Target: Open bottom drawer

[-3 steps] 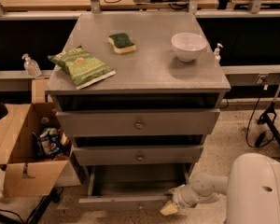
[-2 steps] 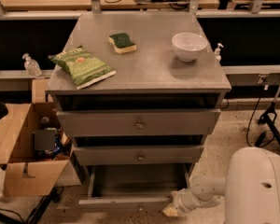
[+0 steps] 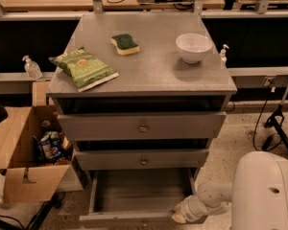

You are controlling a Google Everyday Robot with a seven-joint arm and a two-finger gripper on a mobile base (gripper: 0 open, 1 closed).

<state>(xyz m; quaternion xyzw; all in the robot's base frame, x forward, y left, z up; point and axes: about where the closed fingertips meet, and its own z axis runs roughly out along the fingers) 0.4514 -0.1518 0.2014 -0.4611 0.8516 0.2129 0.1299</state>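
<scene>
The bottom drawer (image 3: 137,191) of the grey cabinet is pulled out, and its plain grey inside shows. Its front panel (image 3: 129,219) sits at the lower edge of the view. My gripper (image 3: 179,216) is at the drawer's front right corner, low near the floor, at the end of my white arm (image 3: 209,200), which reaches in from the right. The drawer's knob is barely in view at the frame's bottom edge.
The top drawer front (image 3: 143,127) and middle drawer front (image 3: 143,160) stick out a little. On the cabinet top lie a green chip bag (image 3: 84,68), a sponge (image 3: 125,44) and a white bowl (image 3: 193,47). An open cardboard box (image 3: 19,152) stands on the left, and my white base (image 3: 266,195) on the right.
The drawer is pulled out a little further. My arm and gripper have moved slightly at the drawer's front right corner.
</scene>
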